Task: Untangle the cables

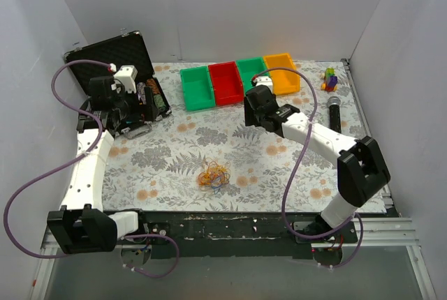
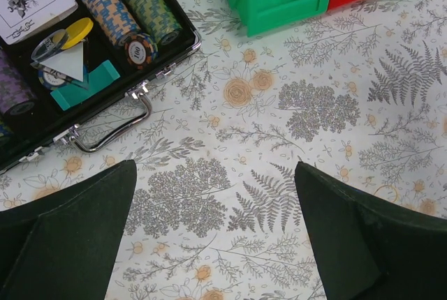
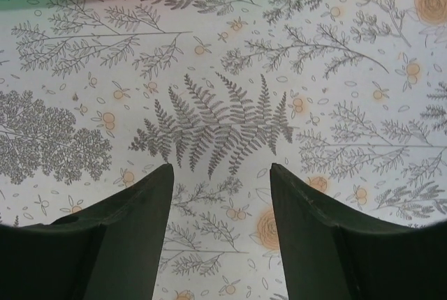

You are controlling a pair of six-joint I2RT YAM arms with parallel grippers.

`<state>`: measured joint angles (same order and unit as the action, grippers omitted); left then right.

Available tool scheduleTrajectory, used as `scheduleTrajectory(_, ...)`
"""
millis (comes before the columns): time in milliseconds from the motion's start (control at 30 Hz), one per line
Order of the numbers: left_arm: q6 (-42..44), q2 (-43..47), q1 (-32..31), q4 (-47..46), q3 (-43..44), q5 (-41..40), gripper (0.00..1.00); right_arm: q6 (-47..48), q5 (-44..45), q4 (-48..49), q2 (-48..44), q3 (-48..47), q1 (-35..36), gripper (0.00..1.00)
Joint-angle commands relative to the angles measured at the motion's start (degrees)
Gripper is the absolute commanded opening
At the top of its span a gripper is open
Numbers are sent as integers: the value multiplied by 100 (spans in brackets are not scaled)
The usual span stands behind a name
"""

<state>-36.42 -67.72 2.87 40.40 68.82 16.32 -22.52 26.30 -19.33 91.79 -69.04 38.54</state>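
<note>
The cables [image 1: 213, 174] are a small clump of thin orange, yellow, red and blue loops lying on the floral cloth near the front middle of the table. They show only in the top view. My left gripper [image 1: 133, 115] hangs at the far left beside the black case, well away from the clump; in its wrist view [image 2: 216, 174] the jaws are wide open with only cloth between them. My right gripper [image 1: 257, 108] hangs in front of the bins, behind and right of the clump; in its wrist view [image 3: 220, 171] it is open and empty.
An open black case [image 1: 122, 70] with poker chips [image 2: 133, 14] and a metal handle [image 2: 115, 129] sits at the back left. Green, red, green and orange bins [image 1: 234, 80] line the back. A black microphone [image 1: 334, 115] and a small toy [image 1: 330, 79] lie at the right.
</note>
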Motion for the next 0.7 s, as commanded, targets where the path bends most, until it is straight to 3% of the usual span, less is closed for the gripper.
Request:
scheduleTrajectory(0,-137,-188,29,144,202,64,98,704,155,685,601,-741,13,66)
scheduleTrajectory(300,21,-557,20,-23,106,311,98,1066,-616,606,2694,-3079,-478,66)
scheduleTrajectory(667,276,-971,20,-260,27,583,98,1267,-1856,1274,3459,-3757,-1024,71)
